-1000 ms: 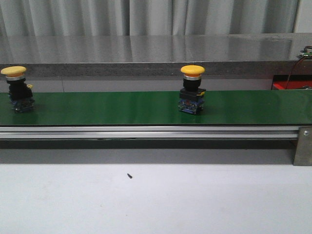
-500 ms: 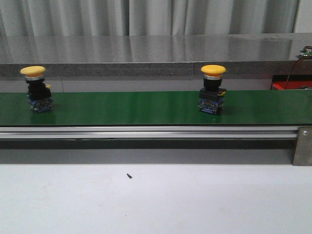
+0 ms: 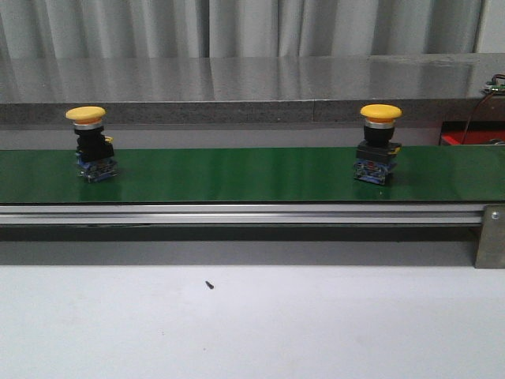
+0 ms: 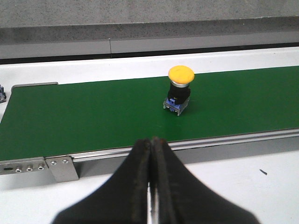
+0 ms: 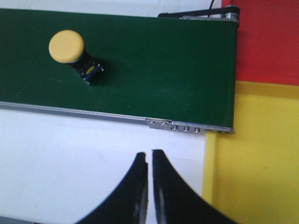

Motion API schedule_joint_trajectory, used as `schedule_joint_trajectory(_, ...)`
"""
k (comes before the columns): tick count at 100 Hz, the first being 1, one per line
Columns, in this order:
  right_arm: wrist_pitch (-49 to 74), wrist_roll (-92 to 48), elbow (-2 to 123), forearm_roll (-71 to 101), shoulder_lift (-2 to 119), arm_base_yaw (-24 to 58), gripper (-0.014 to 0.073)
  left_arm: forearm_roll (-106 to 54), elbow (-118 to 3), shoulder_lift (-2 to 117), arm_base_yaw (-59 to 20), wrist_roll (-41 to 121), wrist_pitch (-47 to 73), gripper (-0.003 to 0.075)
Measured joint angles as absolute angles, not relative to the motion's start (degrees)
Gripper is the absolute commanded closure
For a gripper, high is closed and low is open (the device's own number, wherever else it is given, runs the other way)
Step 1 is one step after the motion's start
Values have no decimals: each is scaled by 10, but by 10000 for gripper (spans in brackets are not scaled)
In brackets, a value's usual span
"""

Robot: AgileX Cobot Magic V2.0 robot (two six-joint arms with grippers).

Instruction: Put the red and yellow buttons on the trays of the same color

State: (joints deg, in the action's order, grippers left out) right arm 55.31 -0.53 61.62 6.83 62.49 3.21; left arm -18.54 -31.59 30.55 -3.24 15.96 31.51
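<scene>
Two yellow buttons stand upright on the green belt [image 3: 237, 174]: one at the left [image 3: 89, 144], one at the right [image 3: 379, 151]. No red button is in view. The left wrist view shows a yellow button [image 4: 180, 89] on the belt, well beyond my left gripper [image 4: 152, 141], which is shut and empty over the white table. In the right wrist view a yellow button [image 5: 73, 52] sits on the belt, apart from my right gripper [image 5: 149, 155], slightly open with nothing in it. The yellow tray [image 5: 261, 158] and red tray [image 5: 268, 42] lie past the belt's end. Neither gripper shows in the front view.
An aluminium rail [image 3: 237, 213] runs along the belt's near edge, with a bracket [image 3: 491, 235] at its right end. Behind the belt runs a grey counter [image 3: 237, 87]. A small dark speck [image 3: 209, 284] lies on the white table.
Both yellow buttons have travelled to the right along the belt, by about the same distance each half second.
</scene>
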Motion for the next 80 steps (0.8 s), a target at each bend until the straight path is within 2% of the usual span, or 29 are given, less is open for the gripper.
schedule_joint_trajectory(3, 553, -10, 617, 70, 635, 32, 236, -185, -316, 306, -32, 160, 315, 739)
schedule_joint_trajectory(4, 553, -12, 617, 71, 639, 32, 175, -185, -316, 306, -32, 160, 315, 739)
schedule_joint_trajectory(5, 553, -12, 617, 71, 642, 32, 175, -185, -316, 306, -32, 160, 315, 740)
schedule_joint_trajectory(7, 553, -15, 618, 72, 648, 32, 99, -185, -316, 306, -32, 160, 315, 739)
schedule_joint_trajectory(13, 553, -19, 619, 73, 663, 32, -23, -185, -316, 306, -32, 160, 315, 739)
schedule_joint_trajectory(17, 553, -20, 619, 75, 670, 32, -71, -185, -316, 306, -32, 160, 315, 740)
schedule_joint_trajectory(32, 533, -41, 621, 75, 698, 33, -40, -185, -316, 306, -32, 160, 314, 740)
schedule_joint_trajectory(80, 501, -100, 713, 87, 877, 79, -41, -185, -316, 306, -32, 160, 314, 740)
